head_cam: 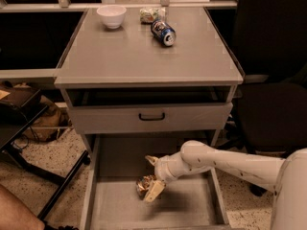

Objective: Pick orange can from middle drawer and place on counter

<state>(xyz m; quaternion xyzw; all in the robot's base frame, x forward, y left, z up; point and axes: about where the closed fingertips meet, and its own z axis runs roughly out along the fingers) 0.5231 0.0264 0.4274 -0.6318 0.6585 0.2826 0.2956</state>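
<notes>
Looking into the open middle drawer (192, 207), I see my gripper (150, 177) low inside it, fingers spread wide, with the orange can (143, 184) lying on the drawer floor against the lower finger.

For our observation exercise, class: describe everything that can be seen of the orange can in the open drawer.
The orange can is small and orange-gold with paler mottling. Its sides look crumpled, like thin metal. It rests on the grey floor of the pulled-out middle drawer, left of centre. The end effector is right at it and open: the lower finger overlaps the can's right edge, while the upper finger stands clear above it. Whether anything actually touches the can cannot be told.
</notes>
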